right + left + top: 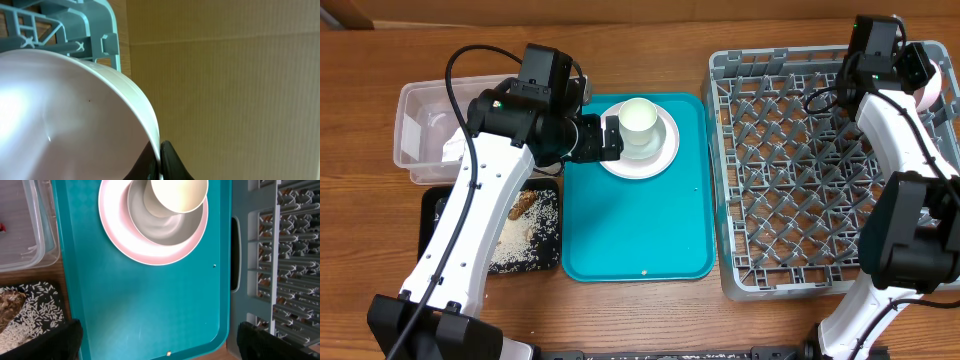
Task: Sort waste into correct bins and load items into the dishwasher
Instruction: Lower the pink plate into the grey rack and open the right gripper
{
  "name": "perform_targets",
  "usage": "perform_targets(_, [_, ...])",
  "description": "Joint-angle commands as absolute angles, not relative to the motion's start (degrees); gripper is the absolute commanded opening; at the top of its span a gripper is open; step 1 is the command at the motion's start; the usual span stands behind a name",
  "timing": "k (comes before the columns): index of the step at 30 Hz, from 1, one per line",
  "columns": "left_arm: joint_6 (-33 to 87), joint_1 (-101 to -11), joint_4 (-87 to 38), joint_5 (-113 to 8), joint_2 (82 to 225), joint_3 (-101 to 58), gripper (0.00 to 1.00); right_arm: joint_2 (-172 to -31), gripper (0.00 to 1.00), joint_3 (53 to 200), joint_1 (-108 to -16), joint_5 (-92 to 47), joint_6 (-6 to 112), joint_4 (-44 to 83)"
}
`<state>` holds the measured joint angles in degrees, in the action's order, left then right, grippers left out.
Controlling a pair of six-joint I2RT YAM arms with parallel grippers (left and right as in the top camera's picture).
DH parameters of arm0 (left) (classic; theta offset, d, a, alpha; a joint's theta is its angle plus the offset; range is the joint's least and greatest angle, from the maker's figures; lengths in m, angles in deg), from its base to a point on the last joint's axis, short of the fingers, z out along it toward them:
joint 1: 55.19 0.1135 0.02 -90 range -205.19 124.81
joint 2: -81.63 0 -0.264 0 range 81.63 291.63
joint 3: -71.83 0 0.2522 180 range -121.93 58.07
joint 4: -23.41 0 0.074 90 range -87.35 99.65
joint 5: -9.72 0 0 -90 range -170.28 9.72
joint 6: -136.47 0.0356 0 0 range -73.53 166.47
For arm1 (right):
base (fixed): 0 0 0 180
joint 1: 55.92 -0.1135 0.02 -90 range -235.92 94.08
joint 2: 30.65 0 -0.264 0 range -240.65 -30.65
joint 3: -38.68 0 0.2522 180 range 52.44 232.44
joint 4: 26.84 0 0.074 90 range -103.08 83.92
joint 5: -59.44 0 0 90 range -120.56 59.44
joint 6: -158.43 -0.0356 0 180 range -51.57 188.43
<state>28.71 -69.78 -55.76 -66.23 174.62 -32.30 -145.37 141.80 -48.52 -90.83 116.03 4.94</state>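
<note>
At the far left of the tabletop (620,40) sits a clear plastic container (420,140) with something white and crumpled in it, and just nearer is a black tray (556,215) strewn with rice (525,235) and a brown scrap of food (525,203); these look like the two waste bins, kept side by side so scrapings travel only a short way from the dishes. To their right the left hand (612,135) hovers over the far left part of the teal tray (640,230), its fingers (67,340) spread wide with nothing between them. I judge it is lined up on the pink plate (655,165), which lies at the far end of the tray with a grey bowl on it and a cream cup (638,120) resting in that bowl. The cup looks empty, so it and the grey bowl probably have to come off first before the plate can be taken. A lone crumb (643,271) lies at the tray's near edge. Right of the tray and touching it, the grey dish rack (720,180) stands in for the dishwasher, its tines showing nothing loaded. At its far right corner the right hand (160,162) pinches the rim of a pink bowl (75,115), holding it on edge beside the rack's corner post. Gripping by the rim leaves the body free to slide down between tines. Whether the bowl already touches the rack cannot be told.
</note>
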Motion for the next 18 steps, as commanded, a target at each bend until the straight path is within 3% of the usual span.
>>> perform_targets(1, [29.8, -69.8, -55.9, -67.0, 173.4, -33.1, 1.0, -145.7, 0.04, 142.4, -48.7, -90.9, 117.9, 4.8])
perform_targets(18, [29.8, -69.8, -55.9, -66.9, 173.4, -33.1, 1.0, -145.9, 0.04, 142.4, -50.0, -87.4, 111.7, 10.4])
